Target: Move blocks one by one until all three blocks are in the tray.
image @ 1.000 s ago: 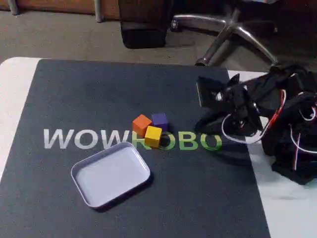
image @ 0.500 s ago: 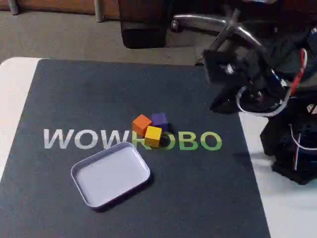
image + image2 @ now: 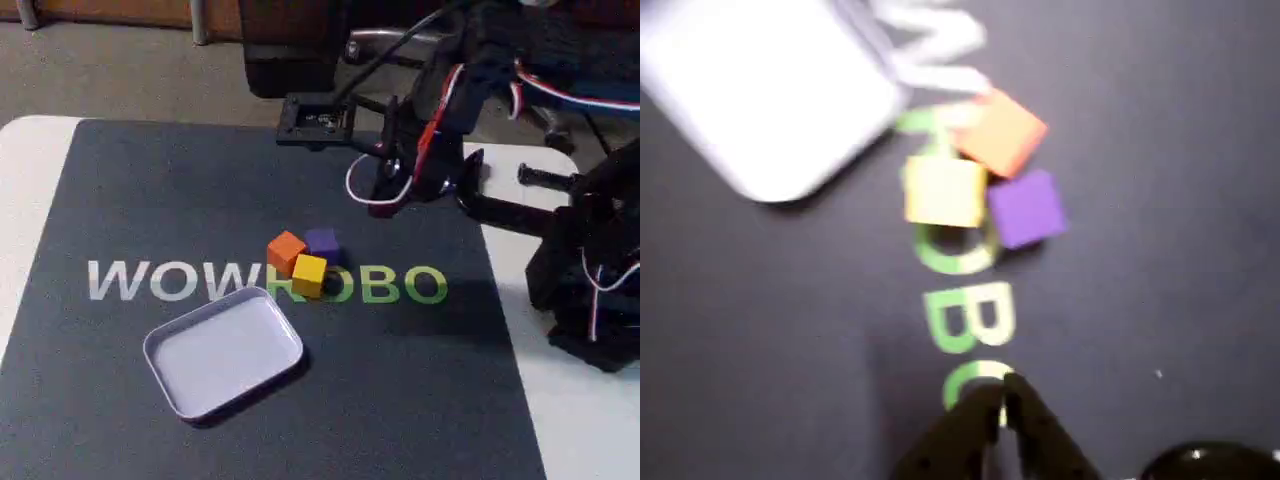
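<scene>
Orange block (image 3: pixel 286 249), purple block (image 3: pixel 322 242) and yellow block (image 3: pixel 309 274) cluster at frame centre beside the empty silvery tray (image 3: pixel 222 351); the gripper (image 3: pixel 1004 398) is clenched, holding nothing.

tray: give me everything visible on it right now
The tray is a shallow rectangle with rounded corners and a low raised rim, pale silvery-white, looking like thin metal. It lies flat on the dark mat, turned at an angle to the mat's edges, and nothing lies in it. In the fixed view its far right corner overlaps the white-green lettering and sits close below the yellow block; whether they touch is unclear. In the wrist view it is blurred. The gripper is well away from it.
</scene>
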### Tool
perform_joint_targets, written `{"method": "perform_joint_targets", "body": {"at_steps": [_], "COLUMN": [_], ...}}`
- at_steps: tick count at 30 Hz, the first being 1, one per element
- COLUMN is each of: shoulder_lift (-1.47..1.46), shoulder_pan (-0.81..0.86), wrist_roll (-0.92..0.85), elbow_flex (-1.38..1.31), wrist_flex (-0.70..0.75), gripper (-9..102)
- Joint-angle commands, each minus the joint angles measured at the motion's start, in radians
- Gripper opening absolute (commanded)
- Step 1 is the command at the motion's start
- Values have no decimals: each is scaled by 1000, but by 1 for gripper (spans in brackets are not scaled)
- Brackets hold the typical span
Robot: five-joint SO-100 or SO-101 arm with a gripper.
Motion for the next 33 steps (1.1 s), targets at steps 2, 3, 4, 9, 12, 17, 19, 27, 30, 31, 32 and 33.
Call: {"method": "perform_joint_targets", "body": {"at_steps": [2,3,4,9,12,17,19,27,30,31,32,33], "shoulder_lift": [-5,-9,-15,-91,-140,-155,-155,-184,-204,-216,-229,-244], "shoulder_pan": [20,23,26,51,66,81,87,92,100,104,109,114], "wrist_roll": [-8,-6,-6,-8,-11,-35,-52,-166,-238,-258,-273,-291], "elbow_flex": [-40,-40,-40,-48,-58,-78,-78,-75,-64,-63,-63,-63], "wrist_flex": [-17,-23,-29,-94,-130,-130,-126,-156,-189,-202,-219,-233], "gripper": [-3,-3,-3,-3,-2,0,0,2,2,2,2,2]}}
